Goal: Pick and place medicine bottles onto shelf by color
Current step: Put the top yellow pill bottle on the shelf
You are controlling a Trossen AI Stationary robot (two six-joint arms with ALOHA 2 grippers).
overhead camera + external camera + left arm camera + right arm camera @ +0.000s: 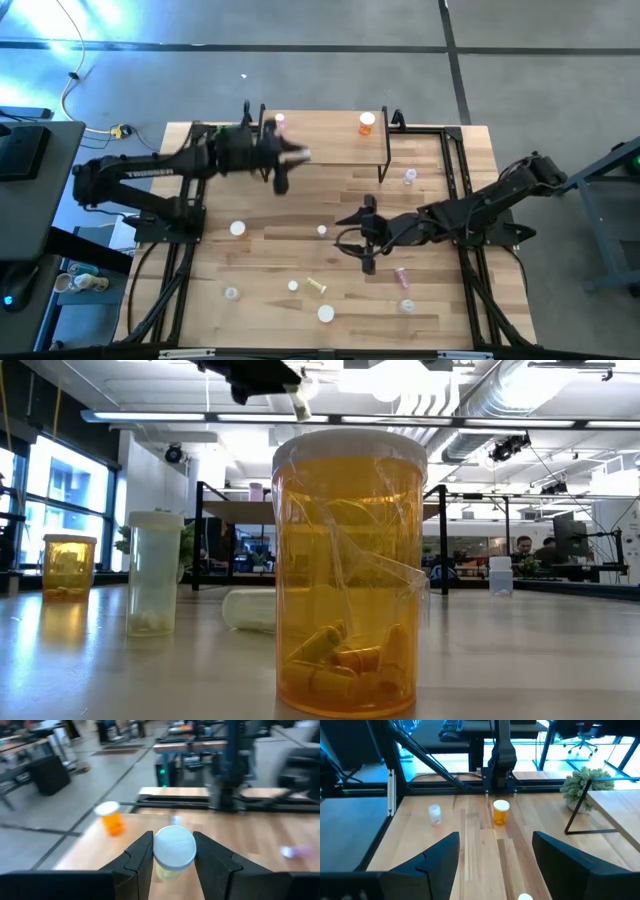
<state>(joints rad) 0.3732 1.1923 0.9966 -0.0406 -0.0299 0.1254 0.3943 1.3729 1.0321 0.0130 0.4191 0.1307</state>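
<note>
Seen from above, the left gripper (297,154) hangs over the shelf (335,140), its fingers pinching a yellow-green bottle (172,854) with a white cap. An orange bottle (367,123) and a pink bottle (279,121) stand on the shelf's far edge. The right gripper (357,233) sits mid-table with its fingers spread wide and nothing between them. More bottles lie scattered across the table (270,270).
</note>
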